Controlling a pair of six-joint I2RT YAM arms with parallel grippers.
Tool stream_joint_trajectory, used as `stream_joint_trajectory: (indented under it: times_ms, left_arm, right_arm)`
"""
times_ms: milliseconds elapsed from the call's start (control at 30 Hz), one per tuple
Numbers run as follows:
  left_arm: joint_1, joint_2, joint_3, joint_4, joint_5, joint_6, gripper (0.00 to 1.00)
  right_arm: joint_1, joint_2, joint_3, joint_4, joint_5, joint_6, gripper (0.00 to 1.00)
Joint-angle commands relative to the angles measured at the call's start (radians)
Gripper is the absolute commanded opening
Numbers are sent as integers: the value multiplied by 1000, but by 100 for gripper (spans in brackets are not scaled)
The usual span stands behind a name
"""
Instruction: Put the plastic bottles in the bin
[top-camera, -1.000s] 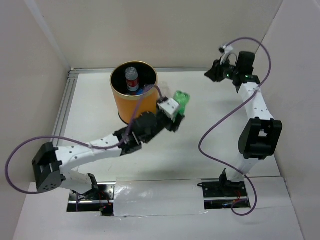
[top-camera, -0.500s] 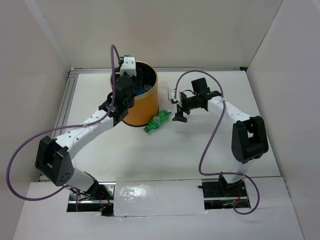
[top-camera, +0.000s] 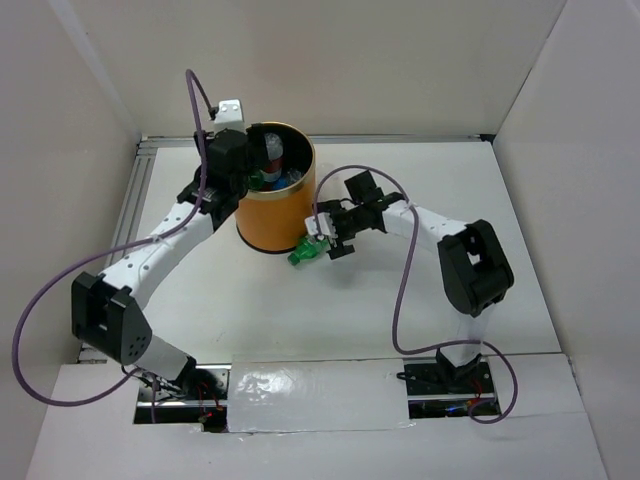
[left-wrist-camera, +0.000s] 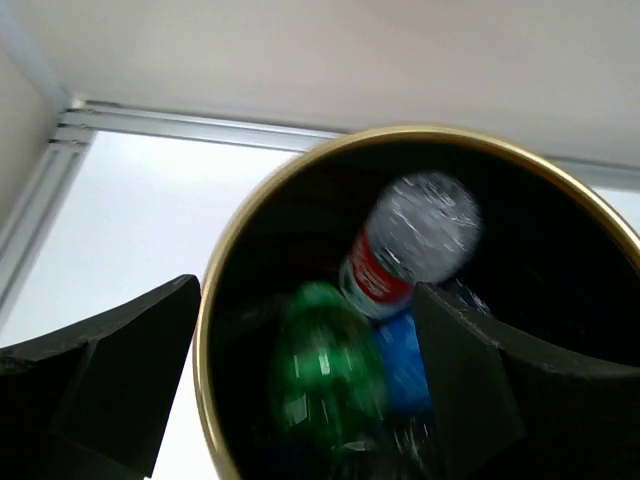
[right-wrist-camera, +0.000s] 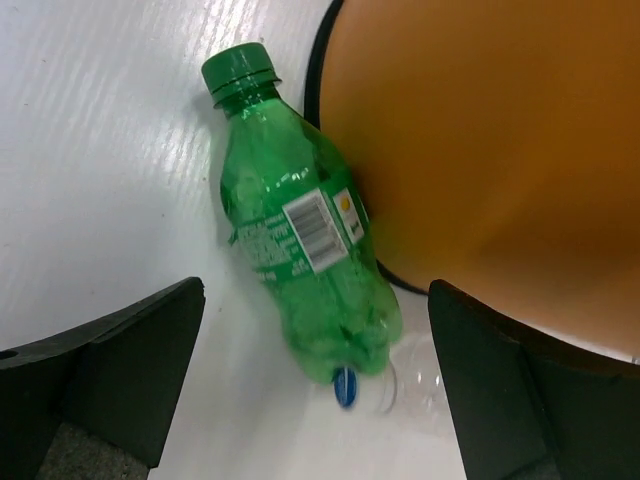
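Overhead, the left hand (left-wrist-camera: 307, 295) hangs above the mouth of the bin (left-wrist-camera: 206, 330), its fingers spread wide with nothing gripped between them. Down in the black inside, its wrist camera shows a blurred green bottle (left-wrist-camera: 325, 372), a red-labelled bottle (left-wrist-camera: 405, 240) standing with its clear base up toward the lens, and a blue-labelled bottle (left-wrist-camera: 405, 362) tucked beside them. Further contents lower down are too dark to tell.

The right hand (right-wrist-camera: 318, 292) is low over the table (right-wrist-camera: 100, 150) at the bin's right side, also released, fingers well apart and holding nothing. Between and just beyond them lies a second green bottle (right-wrist-camera: 300, 250) on its side. Its barcode label faces up, its green cap (right-wrist-camera: 237, 68) points away from the hand, and its body rests against the foot of the orange wall. A small blue thing sits at its base; I cannot tell what.
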Motion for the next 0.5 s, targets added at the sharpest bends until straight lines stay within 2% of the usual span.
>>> stream_joint_trajectory:
  times_ms: [0, 67, 133, 200, 233, 267, 300, 333, 367, 400, 433, 467]
  left_arm:
    - [-4, -173, -42, -56, 127, -3, 100]
    - [-4, -243, -116, -99, 183, -3, 98]
    - [-15, -369, -201, -112, 241, -3, 96]
    - [-26, -467, -356, -92, 284, -3, 91]
    - [-26, -568, -409, -76, 316, -23, 89]
    - [-26, -616, -512, -58, 336, -23, 86]
    - [-35, -661, -557, -24, 373, -23, 78]
    - [-35, -702, -598, -13, 373, -58, 77]
    - [-44, -772, -673, -1, 384, -67, 75]
    - [-56, -828, -742, 41, 417, -76, 67]
    - [-57, -828, -743, 62, 431, -76, 64]
    - [-57, -848, -799, 80, 445, -86, 62]
  right_arm:
    - [44, 76, 35, 88, 68, -85, 100]
    - [64, 109, 36, 88, 90, -118, 100]
    - [64, 146, 36, 88, 102, -130, 95]
    - [73, 165, 36, 77, 102, -139, 88]
    - [73, 165, 25, 77, 114, -156, 76]
    - [73, 165, 16, 59, 115, -156, 70]
    - [64, 152, 6, 48, 115, -156, 63]
    - [64, 139, -15, 37, 92, -156, 45]
    - [53, 119, -15, 21, 78, -145, 36]
    - [35, 61, -26, -43, 37, -132, 26]
    - [35, 19, -26, -70, 36, -115, 26]
    - [4, -31, -50, -91, -44, -92, 25]
